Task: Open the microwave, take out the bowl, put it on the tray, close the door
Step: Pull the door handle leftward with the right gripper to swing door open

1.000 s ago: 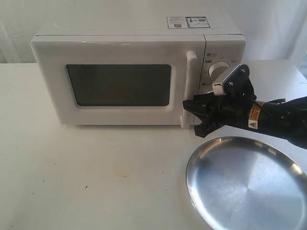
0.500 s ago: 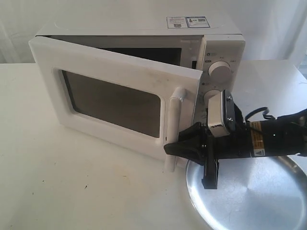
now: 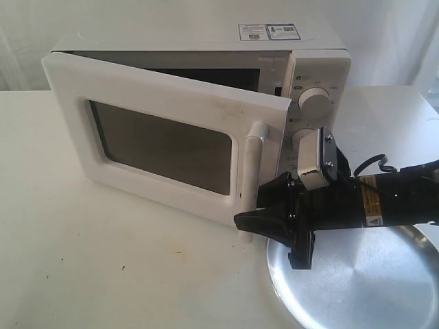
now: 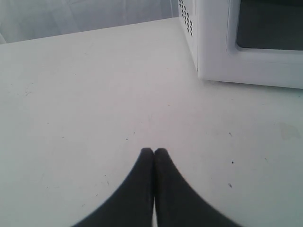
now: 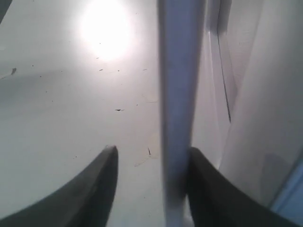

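The white microwave (image 3: 312, 65) stands at the back of the table, its door (image 3: 164, 137) swung partly open toward the front. My right gripper (image 3: 269, 240) is open at the lower end of the door's vertical bar handle (image 3: 252, 175). In the right wrist view the handle (image 5: 180, 94) runs between the fingers of the gripper (image 5: 152, 153), against one finger and apart from the other. The steel tray (image 3: 357, 288) lies under the right arm. The bowl is hidden. My left gripper (image 4: 154, 151) is shut on nothing above bare table, near the microwave's side (image 4: 213, 56).
The white table (image 3: 123, 260) spreads in front of and left of the open door. White curtains hang behind. The door's free edge overhangs the table close to the tray's rim (image 3: 271, 264).
A second ago the door was shut with my right gripper at its handle; it has since swung open toward the front. In the last half second the gripper opened somewhat around the handle.
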Robot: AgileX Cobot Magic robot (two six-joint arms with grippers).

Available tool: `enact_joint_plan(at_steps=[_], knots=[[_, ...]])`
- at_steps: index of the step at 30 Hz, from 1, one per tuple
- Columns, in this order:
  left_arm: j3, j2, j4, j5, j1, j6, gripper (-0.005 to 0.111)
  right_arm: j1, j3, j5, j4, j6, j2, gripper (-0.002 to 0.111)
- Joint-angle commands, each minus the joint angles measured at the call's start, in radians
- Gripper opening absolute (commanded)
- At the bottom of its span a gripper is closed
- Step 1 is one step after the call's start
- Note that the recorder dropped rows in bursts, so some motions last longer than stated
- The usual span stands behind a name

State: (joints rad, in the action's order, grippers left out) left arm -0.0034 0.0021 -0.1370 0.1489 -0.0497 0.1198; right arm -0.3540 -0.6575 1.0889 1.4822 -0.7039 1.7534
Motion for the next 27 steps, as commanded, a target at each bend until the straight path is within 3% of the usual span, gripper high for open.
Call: enact_joint_plan(at_steps=[1,5,8,13,19,24,27], knots=[[0.003,-0.002,0.002,0.0,0.002,0.005,0.0,-0.014,0.02,0.132,0.195,-0.142,-0.001,0.055],[0.003,-0.002,0.002,0.0,0.002,0.005,0.0,-0.014,0.02,0.132,0.256,-0.203,-0.001,0.055],[0.003,-0.002,0.002,0.0,0.002,0.005,0.0,-0.014,0.041,0.132,0.262,-0.434,-0.001,0.055],[0.003,-0.002,0.002,0.0,0.002,0.005,0.0,-0.014,0.075,0.003,0.262,-0.448,-0.001,0.047],[0.003,-0.002,0.002,0.0,0.002,0.005,0.0,-0.014,0.094,0.132,0.262,-0.395,-0.001,0.044],[0.003,-0.002,0.002,0.0,0.002,0.005,0.0,-0.014,0.095,0.073,0.262,-0.396,-0.02,0.043],[0.003,-0.002,0.002,0.0,0.002,0.005,0.0,-0.014,0.109,-0.082,0.262,-0.402,-0.048,0.028]])
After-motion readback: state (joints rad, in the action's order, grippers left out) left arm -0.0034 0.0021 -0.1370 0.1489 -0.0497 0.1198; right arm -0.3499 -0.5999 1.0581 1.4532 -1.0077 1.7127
